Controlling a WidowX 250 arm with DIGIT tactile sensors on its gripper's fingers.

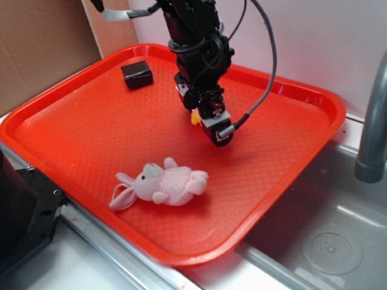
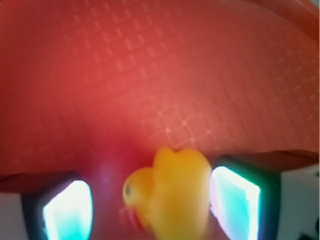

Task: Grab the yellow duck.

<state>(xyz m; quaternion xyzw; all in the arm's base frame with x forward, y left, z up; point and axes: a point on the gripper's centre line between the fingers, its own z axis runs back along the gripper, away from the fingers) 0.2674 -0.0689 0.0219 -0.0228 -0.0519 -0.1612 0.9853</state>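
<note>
duck: on the red tray, low between the two pads, nearer the right-hand pad in wrist view; gap on the other side
gripper: down over duck, jaws apart, not yet clamped
next: prob. just close; duck off-centre, may slide

No readable text anywhere, as far as I can see. No labels, brand names, numbers or signs in either view. The red tray only has an embossed grid pattern, no lettering. The small black block in the upper left of the exterior view looks blank. The wrist view is too blurry to make out any print.
</note>
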